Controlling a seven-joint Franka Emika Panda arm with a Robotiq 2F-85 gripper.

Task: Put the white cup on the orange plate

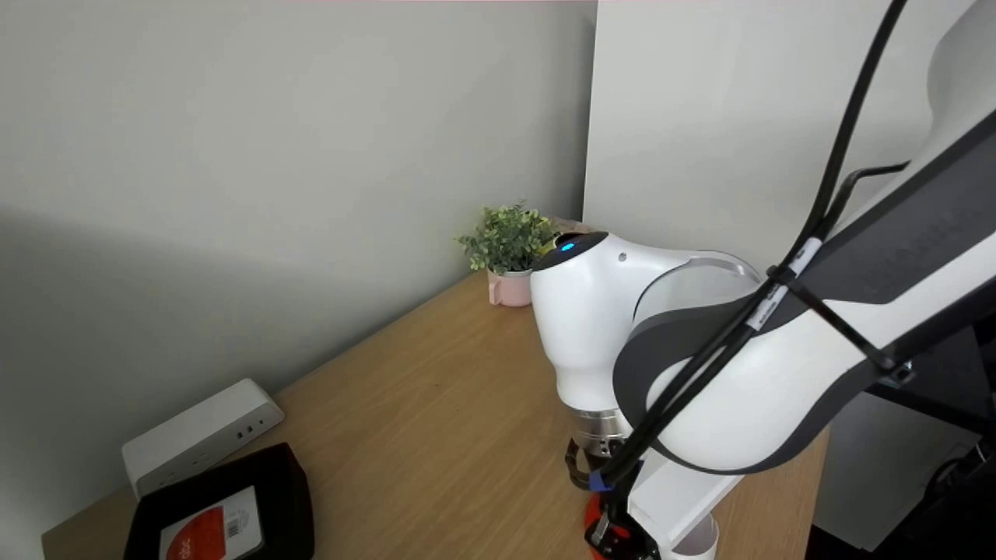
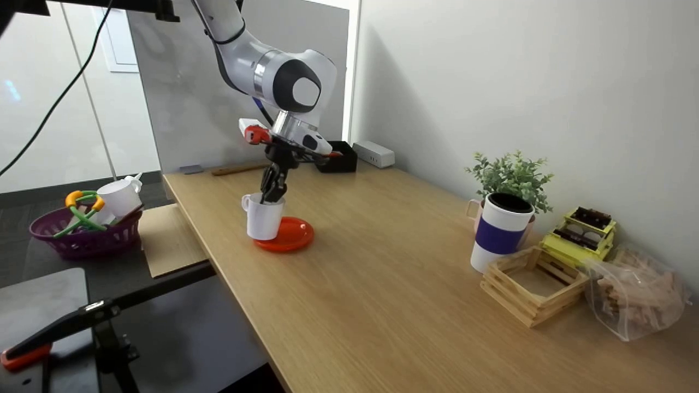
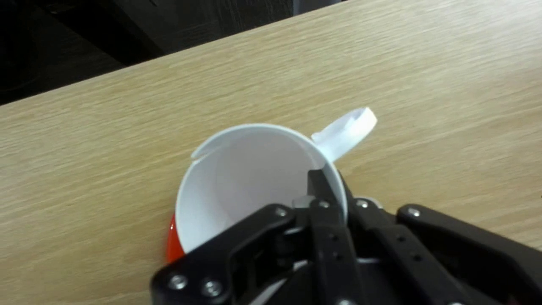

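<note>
In an exterior view, a purple basket (image 2: 87, 245) sits at far left, past the edge of the table (image 2: 382, 284). Next comes the white cup (image 2: 263, 222), roughly upright, handle leftward; the gripper (image 2: 271, 197) has its jaws closed on the wall, one finger inside, one outside. The cup overlaps the left side of the orange plate (image 2: 297, 234), though whether its base touches it is hard to say. Rightward follow a black tray (image 2: 339, 162), white box (image 2: 375, 154), leafy plant (image 2: 516, 177), blue-banded tall cup (image 2: 498, 234), wooden crate (image 2: 519, 305), yellow box (image 2: 573, 251) and clear bag (image 2: 636, 295).
</note>
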